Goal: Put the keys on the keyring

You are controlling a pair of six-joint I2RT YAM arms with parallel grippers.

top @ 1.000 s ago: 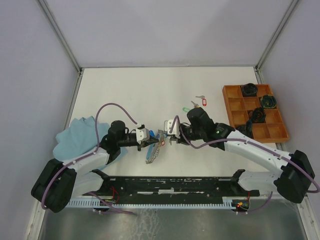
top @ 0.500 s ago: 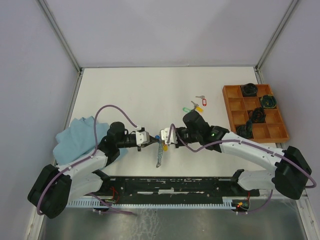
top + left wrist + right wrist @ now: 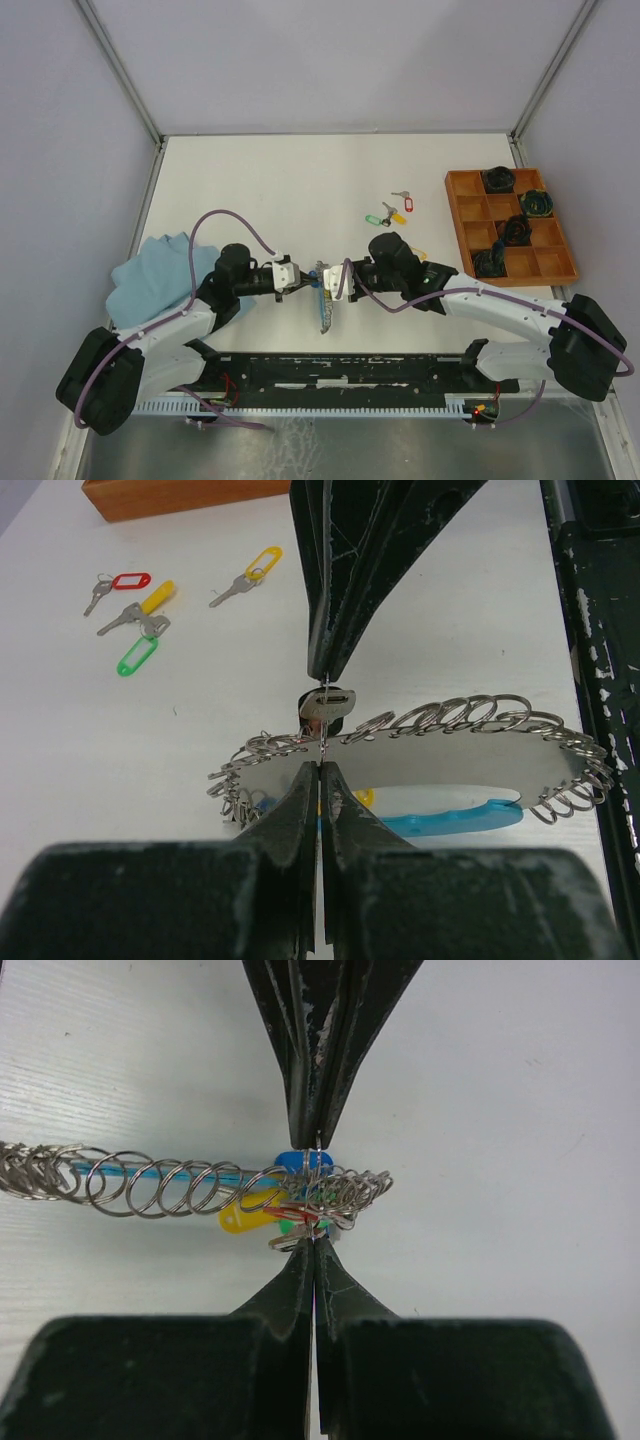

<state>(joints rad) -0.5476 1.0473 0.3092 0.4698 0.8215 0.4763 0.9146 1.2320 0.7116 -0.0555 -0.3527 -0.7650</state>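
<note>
Hanging near-vertical at lower centre of the top view, the keyring [image 3: 325, 310] is pinched on its thin wire from both sides, with the left gripper [image 3: 321, 770] and the right gripper [image 3: 315, 1245] each pressed together on it. Within the last second the right arm drew down-frame, uncovering more of the loose keys [image 3: 388, 213] on the tabletop [image 3: 260, 190]; these probably remain to be threaded. No labels or writing are legible.

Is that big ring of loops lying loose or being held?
Held: jaws pinch the keyring from opposite sides, both shut on its wire.
</note>
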